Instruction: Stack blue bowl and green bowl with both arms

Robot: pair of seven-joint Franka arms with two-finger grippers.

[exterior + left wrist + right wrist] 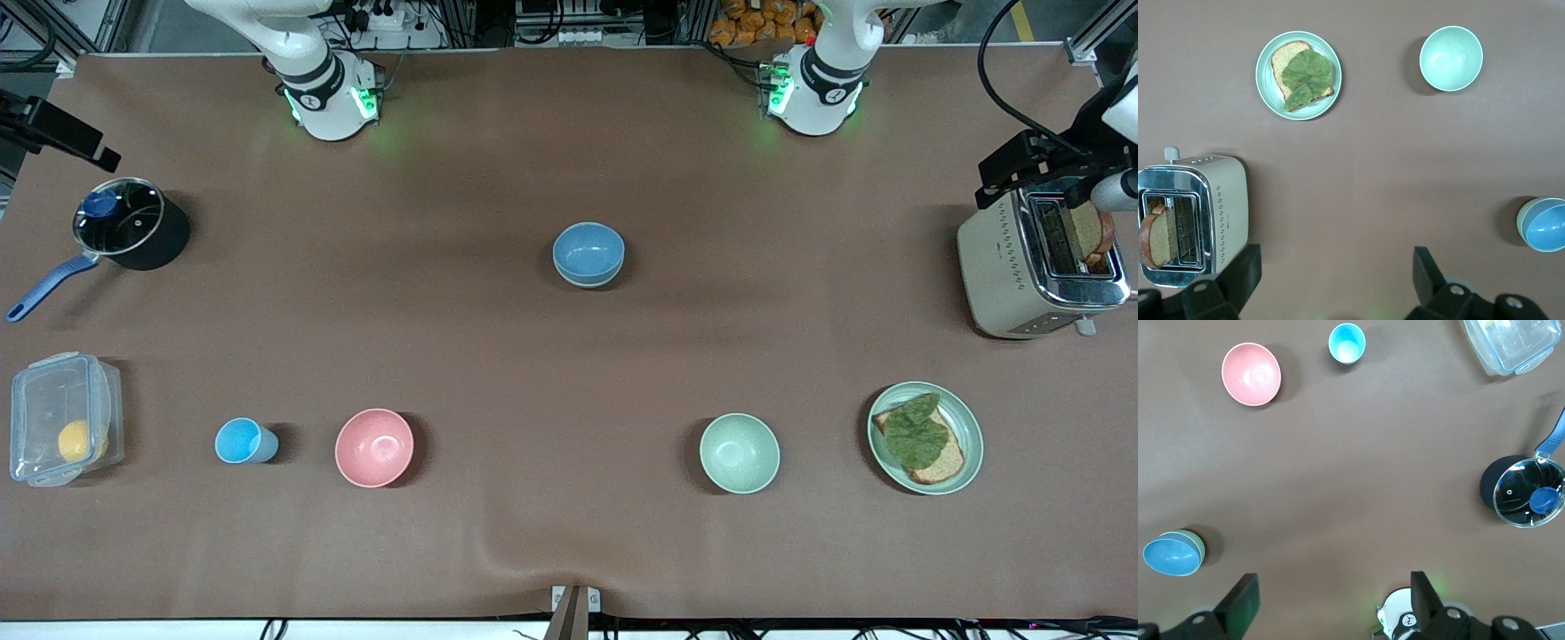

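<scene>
Front view: round matte dusty-blue bowl already nested in round matte sage-green bowl, mid-table toward base edge. Left gripper over toaster end, right gripper over pot end, both wide apart, empty. I reckon bowls light, stiff, slick; grab rim.

green bowl: mostly hidden under blue bowl | clear box: cut by edge
</scene>
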